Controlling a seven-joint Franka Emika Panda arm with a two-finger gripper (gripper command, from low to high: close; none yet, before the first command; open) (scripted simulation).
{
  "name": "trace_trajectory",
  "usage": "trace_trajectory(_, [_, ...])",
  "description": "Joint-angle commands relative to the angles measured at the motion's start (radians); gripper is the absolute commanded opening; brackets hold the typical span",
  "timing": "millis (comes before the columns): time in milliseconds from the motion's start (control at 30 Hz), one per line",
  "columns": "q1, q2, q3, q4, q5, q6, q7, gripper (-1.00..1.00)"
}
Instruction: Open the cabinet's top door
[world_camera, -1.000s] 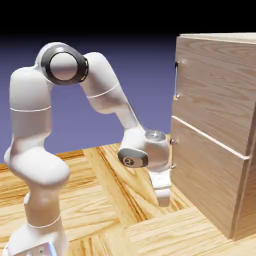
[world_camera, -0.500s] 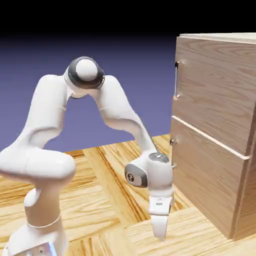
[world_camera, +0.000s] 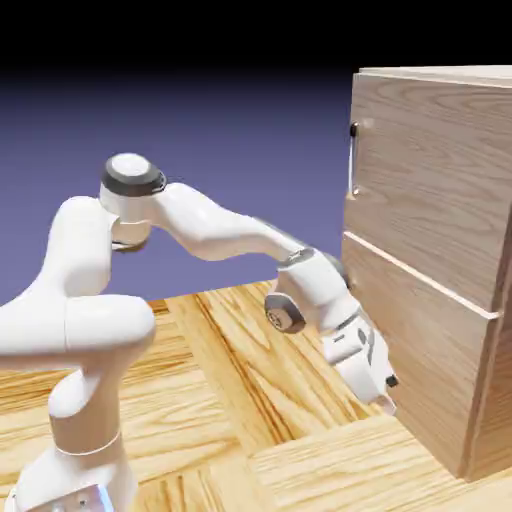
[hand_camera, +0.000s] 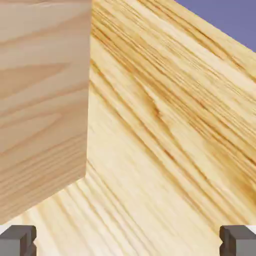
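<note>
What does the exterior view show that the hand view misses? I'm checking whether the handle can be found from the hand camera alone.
Only the exterior view shows the arm and the top door with its handle. Only the hand view shows the two grey fingertips set wide apart, nothing between them. Both show the wooden table and part of the cabinet; the handle is out of the hand view.
</note>
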Motion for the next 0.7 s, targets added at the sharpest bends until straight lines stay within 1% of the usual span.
trace_trajectory(0, [0.03, 0.036, -0.024, 0.01, 0.036, -0.009, -0.009, 0.0])
trace_trajectory(367, [0.368, 0.437, -0.286, 0.122, 0.433, -0.105, -0.113, 0.0])
trace_trajectory(500, [0.385, 0.482, -0.428, 0.08, 0.506, -0.105, -0.161, 0.0])
trace_trajectory(567, [0.4, 0.491, -0.454, 0.075, 0.535, -0.105, -0.158, 0.0])
trace_trajectory(667, [0.292, 0.476, -0.446, 0.178, 0.575, -0.104, -0.162, 0.0])
